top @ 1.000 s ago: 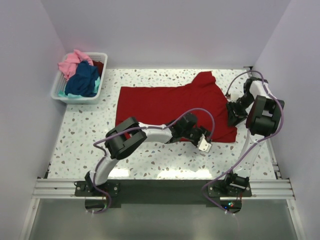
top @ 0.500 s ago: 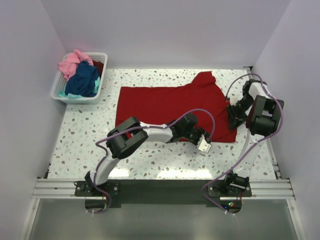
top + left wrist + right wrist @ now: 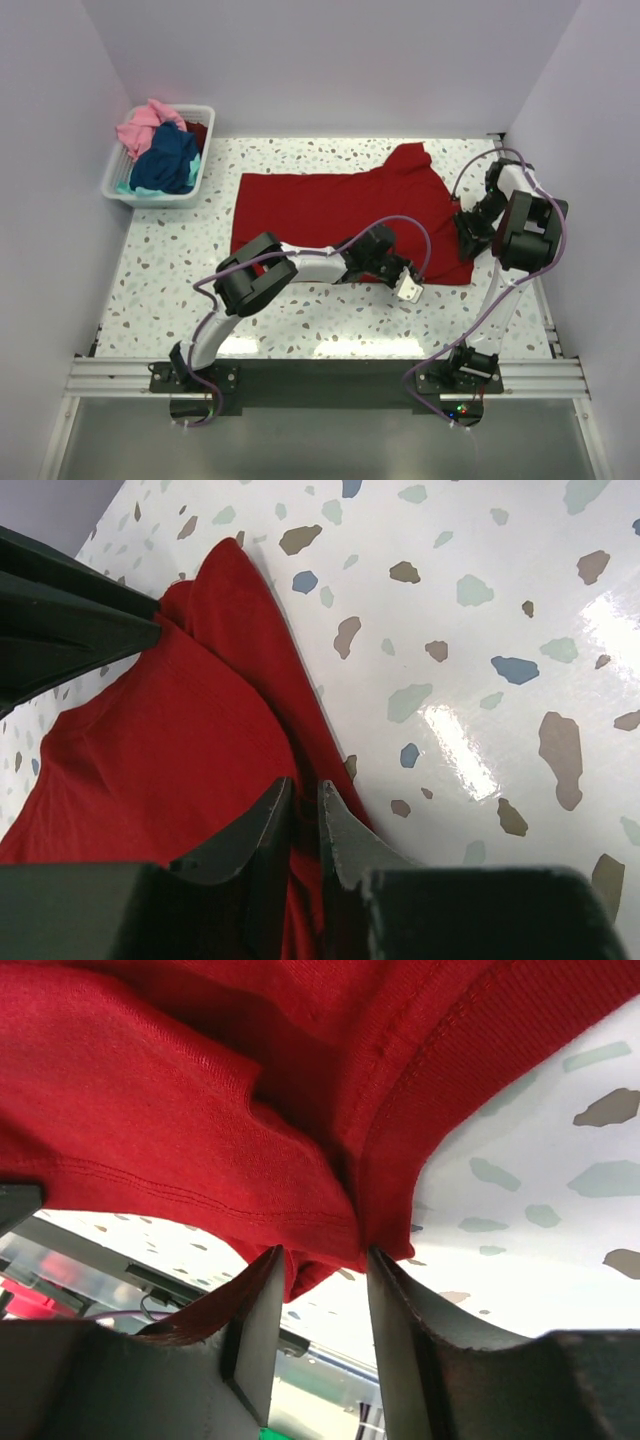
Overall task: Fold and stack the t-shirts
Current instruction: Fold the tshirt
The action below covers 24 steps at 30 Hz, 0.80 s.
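Left fingers (image 3: 250,840) have closed on the red t-shirt (image 3: 330,205) hem; right fingers (image 3: 255,1310) are closing on its edge; we judge it ready to fold.

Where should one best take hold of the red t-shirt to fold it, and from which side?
Grip the thin border, not the middle: the red t-shirt lies spread flat, so only its edge can be pinched. Come from the near side at the near edge, where the left gripper pinches it, and from the right at the right edge, which the right gripper is closing on.
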Available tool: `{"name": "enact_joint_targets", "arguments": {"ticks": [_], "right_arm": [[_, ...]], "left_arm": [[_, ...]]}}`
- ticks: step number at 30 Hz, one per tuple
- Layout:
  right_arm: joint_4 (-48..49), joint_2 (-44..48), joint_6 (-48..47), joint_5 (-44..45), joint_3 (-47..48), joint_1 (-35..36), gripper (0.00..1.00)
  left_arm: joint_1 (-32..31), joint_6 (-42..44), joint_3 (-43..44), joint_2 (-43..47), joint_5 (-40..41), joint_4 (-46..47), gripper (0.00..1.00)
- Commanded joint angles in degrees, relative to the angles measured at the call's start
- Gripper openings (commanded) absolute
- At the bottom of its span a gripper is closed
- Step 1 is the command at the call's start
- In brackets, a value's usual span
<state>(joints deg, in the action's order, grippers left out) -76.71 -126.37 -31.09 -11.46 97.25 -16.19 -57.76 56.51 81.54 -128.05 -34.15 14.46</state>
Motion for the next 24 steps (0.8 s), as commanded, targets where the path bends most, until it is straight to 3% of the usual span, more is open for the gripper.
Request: {"name": "enact_joint_targets", "arguments": {"ticks": [1,8,11,24], "right_arm": [[-4.77,1.13,0.07,-0.13,1.62,-0.25,0.39],[-6.35,0.68,-0.46,-2.24,2.15,-0.25,0.01],[-7.23,1.29,-1.16,-3.83,3.29,-0.25,0.00],[-8.02,-0.81,2.43,-13.84,14.01,-0.25,0.00]], "left_arm": [[0.28,-0.44,2.22,0.70,-1.36,1.19,0.20],[0.45,-0.70,2.66,0.87,-1.00,1.36,0.11],[0.72,-2.01,3.01,1.40,-1.00,1.45,0.01],[8.00,-14.58,4.24,3.78,-0.04,7.95,0.00]]}}
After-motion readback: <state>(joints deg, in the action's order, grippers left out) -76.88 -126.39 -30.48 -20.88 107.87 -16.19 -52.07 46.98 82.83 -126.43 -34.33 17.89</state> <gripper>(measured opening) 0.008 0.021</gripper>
